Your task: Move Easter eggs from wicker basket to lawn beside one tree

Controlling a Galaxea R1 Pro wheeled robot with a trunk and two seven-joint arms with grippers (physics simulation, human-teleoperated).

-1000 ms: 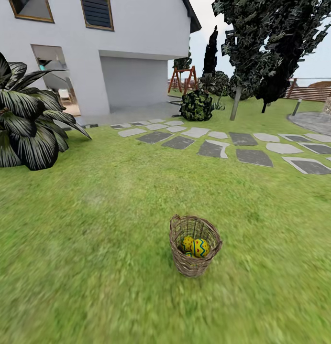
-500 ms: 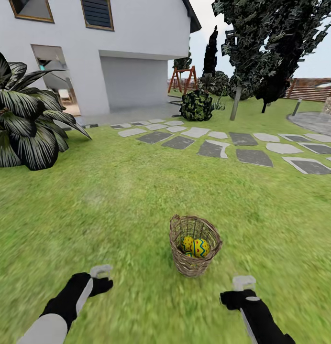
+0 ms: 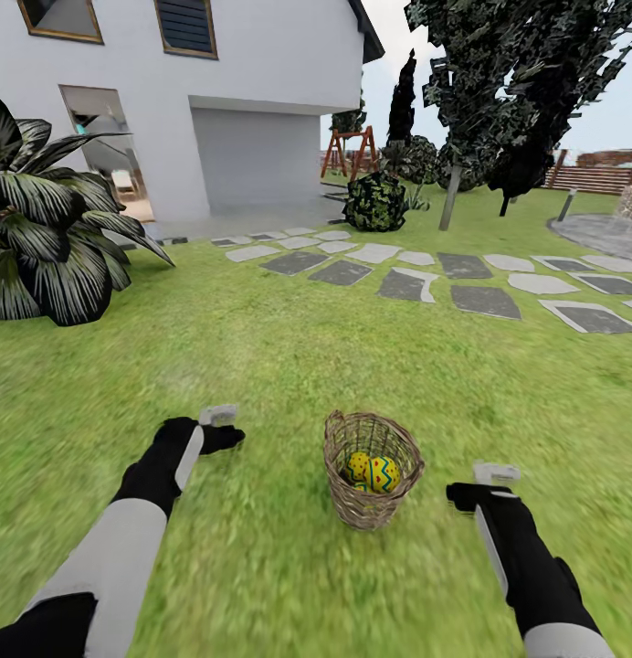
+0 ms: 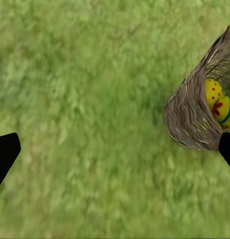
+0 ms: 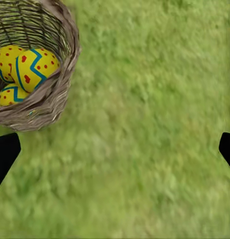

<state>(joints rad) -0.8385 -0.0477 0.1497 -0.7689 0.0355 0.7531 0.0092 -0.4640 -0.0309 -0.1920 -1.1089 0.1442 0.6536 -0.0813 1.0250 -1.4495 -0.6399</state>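
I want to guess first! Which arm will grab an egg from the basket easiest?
Probably the right. Its open claw hangs beside the wicker basket, with the Easter eggs close by. The left claw sits a bit farther off.

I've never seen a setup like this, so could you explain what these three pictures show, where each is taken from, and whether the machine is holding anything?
This is a computer-simulated robot with two arms, each ending in a two-fingered gripper. The large picture comes from a camera on its head, looking down over a lawn in a garden with a white house and stepping stones. The left gripper and right gripper reach out on either side of a wicker basket standing on the grass. Inside lie yellow Easter eggs with blue zigzags and red dots. The two small pictures come from cameras near each gripper, looking along its fingers: the black shapes at the edges are the fingertips, spread wide apart. Both grippers are open and hold nothing; they hang over bare grass beside the basket.
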